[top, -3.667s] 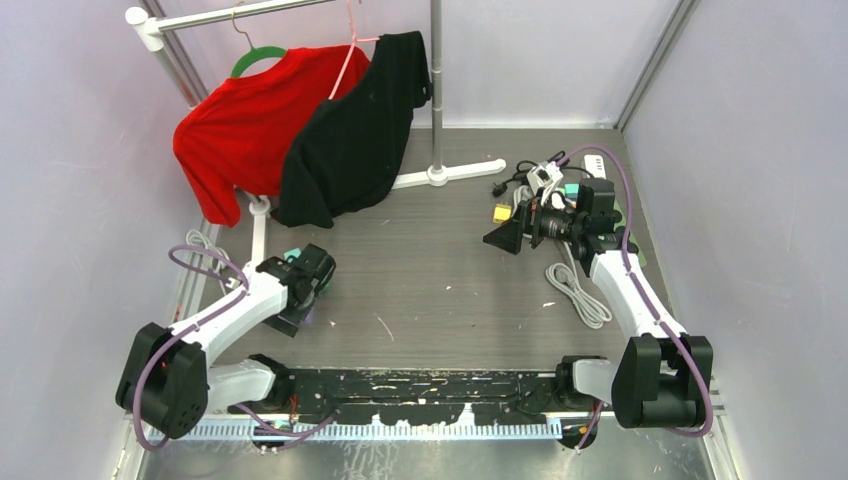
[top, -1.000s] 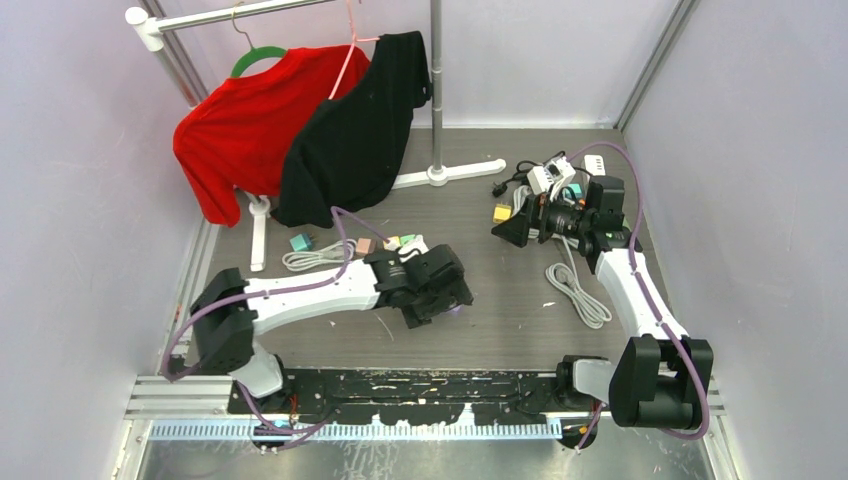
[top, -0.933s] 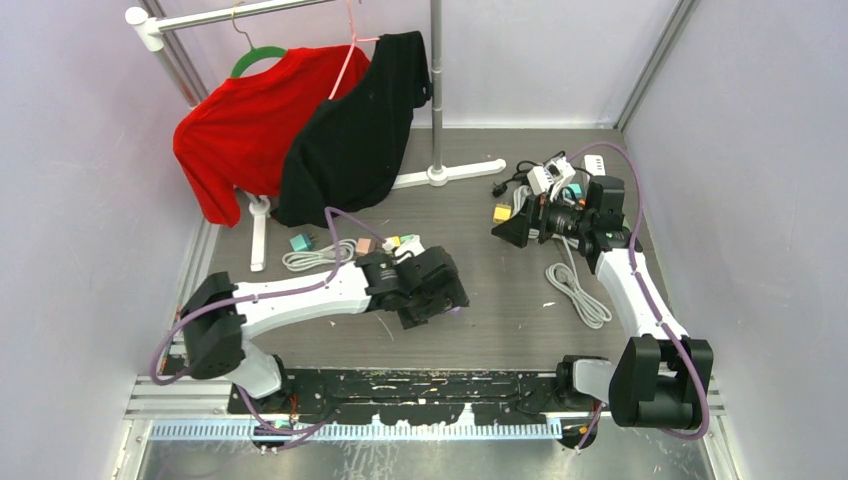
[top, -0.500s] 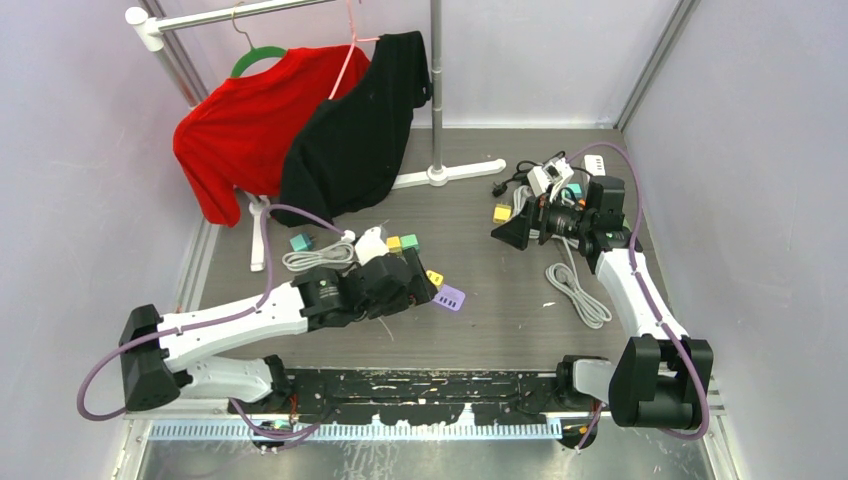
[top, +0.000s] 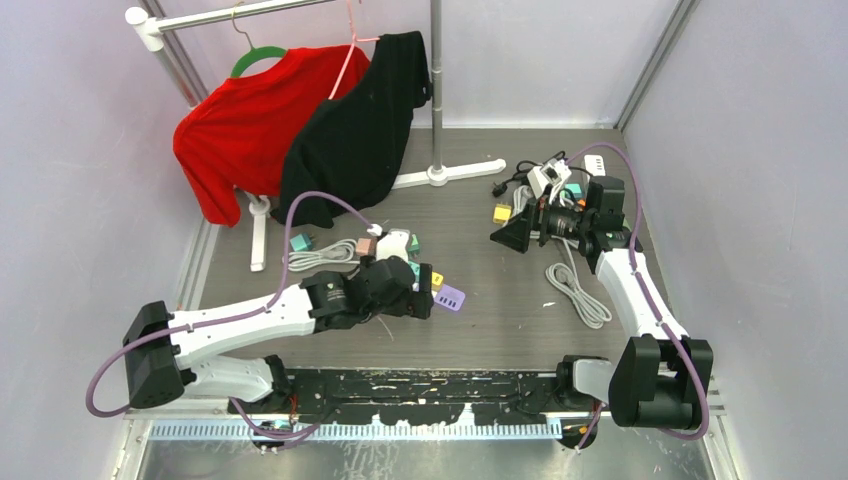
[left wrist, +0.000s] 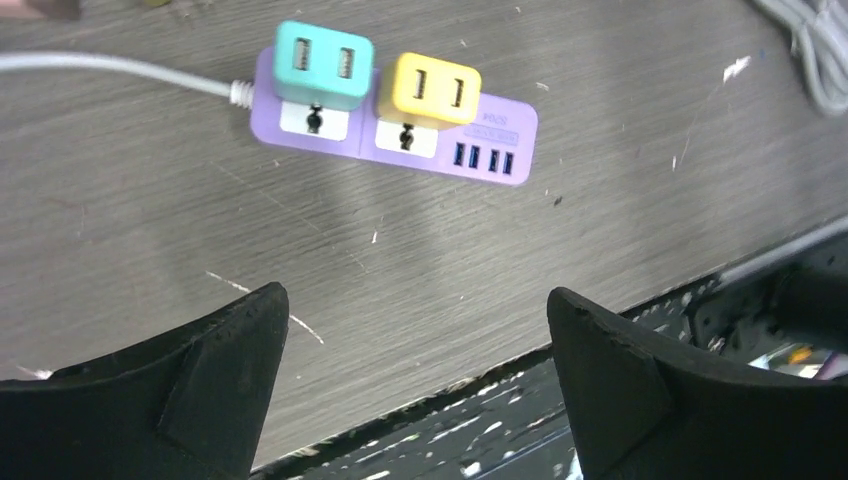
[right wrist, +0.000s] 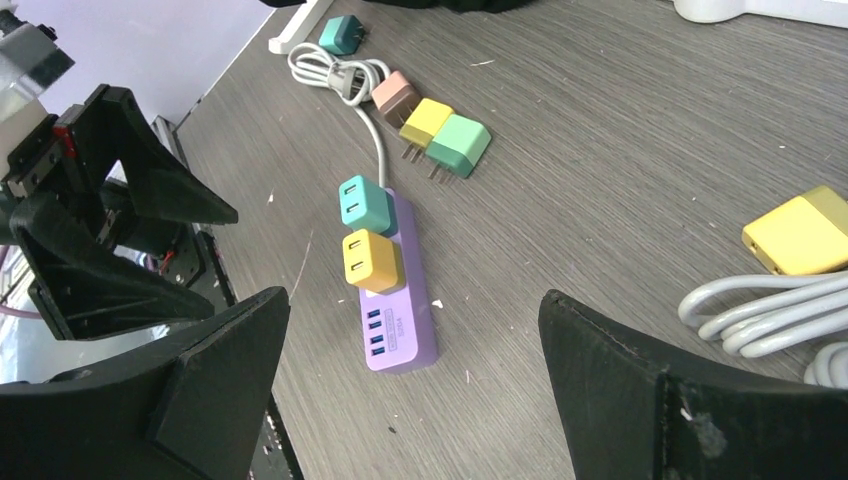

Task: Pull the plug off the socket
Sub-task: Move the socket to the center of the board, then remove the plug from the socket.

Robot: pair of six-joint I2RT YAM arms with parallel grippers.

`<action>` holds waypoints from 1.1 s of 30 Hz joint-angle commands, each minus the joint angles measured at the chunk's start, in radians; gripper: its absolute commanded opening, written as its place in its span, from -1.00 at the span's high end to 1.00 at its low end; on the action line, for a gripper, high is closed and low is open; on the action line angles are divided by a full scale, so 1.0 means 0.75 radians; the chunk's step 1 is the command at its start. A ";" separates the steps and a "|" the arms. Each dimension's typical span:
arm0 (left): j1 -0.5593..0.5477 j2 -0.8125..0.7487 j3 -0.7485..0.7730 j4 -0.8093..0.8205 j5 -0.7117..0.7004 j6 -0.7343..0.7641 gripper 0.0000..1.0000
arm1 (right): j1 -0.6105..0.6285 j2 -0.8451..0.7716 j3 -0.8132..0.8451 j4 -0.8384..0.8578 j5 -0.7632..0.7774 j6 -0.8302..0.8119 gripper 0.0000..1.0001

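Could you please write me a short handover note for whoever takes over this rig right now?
Left gripper: open, empty, hovering just short of the purple power strip, not touching it.
Right gripper: open, empty, hanging off to the right, well away from the strip.
Teal plug and yellow plug: both seated in the strip's sockets.
Done: nothing pulled from this strip yet.
Left: grip one plug and pull it off, probably while bracing the strip.

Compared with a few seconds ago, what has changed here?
The left gripper swung right to the centre, let go of the purple plastic power strip there and drew back, open. The square teal plug and square yellow plug sit in it, not yet pulled. The right gripper stayed open in place.
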 commanded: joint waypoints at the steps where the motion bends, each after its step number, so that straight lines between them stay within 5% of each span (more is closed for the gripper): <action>1: 0.007 0.010 0.038 0.132 0.202 0.435 -0.99 | 0.038 -0.015 0.009 -0.007 -0.045 -0.071 -1.00; 8: 0.056 -0.123 0.022 0.181 0.294 0.615 -0.99 | 0.243 -0.019 0.046 -0.217 0.064 -0.313 -1.00; 14: 0.284 -0.231 0.000 0.157 0.448 0.689 -0.99 | 0.475 0.032 0.062 -0.295 0.271 -0.446 -1.00; 26: 0.304 -0.544 -0.583 0.694 0.451 0.469 -1.00 | 0.725 0.113 0.065 -0.296 0.522 -0.537 -1.00; 33: 0.305 -0.751 -0.756 0.747 0.417 0.422 -1.00 | 0.866 0.158 0.078 -0.285 0.608 -0.535 -1.00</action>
